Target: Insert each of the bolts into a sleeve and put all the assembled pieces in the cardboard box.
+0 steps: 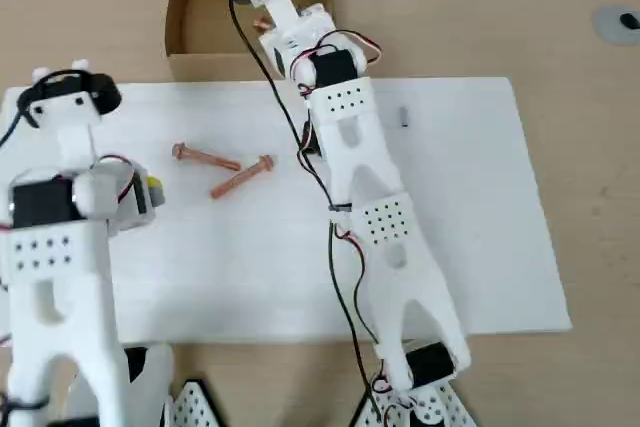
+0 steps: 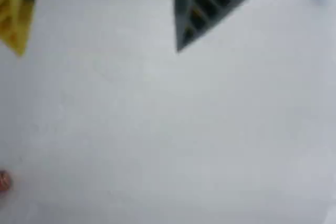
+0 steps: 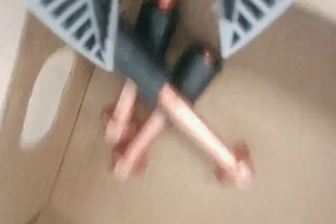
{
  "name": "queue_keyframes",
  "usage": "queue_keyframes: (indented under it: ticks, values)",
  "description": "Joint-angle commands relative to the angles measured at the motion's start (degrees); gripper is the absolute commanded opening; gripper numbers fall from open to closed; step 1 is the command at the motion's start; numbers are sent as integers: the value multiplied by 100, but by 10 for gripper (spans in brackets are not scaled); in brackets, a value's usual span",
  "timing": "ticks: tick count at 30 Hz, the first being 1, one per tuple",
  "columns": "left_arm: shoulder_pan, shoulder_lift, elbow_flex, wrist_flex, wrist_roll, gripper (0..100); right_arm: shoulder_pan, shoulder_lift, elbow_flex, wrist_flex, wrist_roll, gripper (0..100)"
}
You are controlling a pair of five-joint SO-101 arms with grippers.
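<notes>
Cardboard box (image 1: 180,17) is receiving assembled pieces (image 3: 178,114) under the open right end effector (image 3: 167,56); loose bolts (image 1: 206,157) are likely needing sleeves next.

Soft, even light falls from above in the high view. The white sheet (image 1: 470,247) is bright but free of glare, and the arms cast only faint, soft-edged shadows on it. The inside of the cardboard box (image 1: 180,17) is dimmer than the table (image 1: 590,147). The 2 wrist views are out of focus: the left shows the sheet as a pale blurred field, and the right shows the assembled pieces (image 3: 194,124) smeared.
</notes>
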Motion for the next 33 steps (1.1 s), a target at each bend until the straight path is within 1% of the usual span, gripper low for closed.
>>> queue_keyframes:
  ticks: [1, 3, 7, 10, 15, 18, 21, 26, 33]
  values:
    - [97, 866, -1029, 334, 1073, 196, 101, -1103, -330, 633, 18, 168]
    - [114, 1508, -1486, 404, 1881, 196, 92, -1516, -330, 932, 9, 168]
    - [132, 2765, -2356, 369, 2963, 200, 92, -2273, -330, 1512, 9, 168]
    - [264, 3767, -2954, 387, 3930, 198, 110, -2677, -330, 2048, 9, 168]
    - [633, 5112, -3701, 404, 4686, 197, 154, -3011, -330, 2892, 0, 168]
    - [695, 5684, -4062, 360, 5152, 197, 154, -3116, -330, 3341, 0, 168]
    - [677, 6149, -4624, 325, 5415, 196, 154, -3213, -330, 3596, 0, 168]
    - [686, 6809, -5547, 325, 5565, 196, 154, -3371, -330, 3675, 0, 168]
    - [695, 8084, -6084, 9, 5688, 196, 154, -3635, -321, 3675, 0, 168]
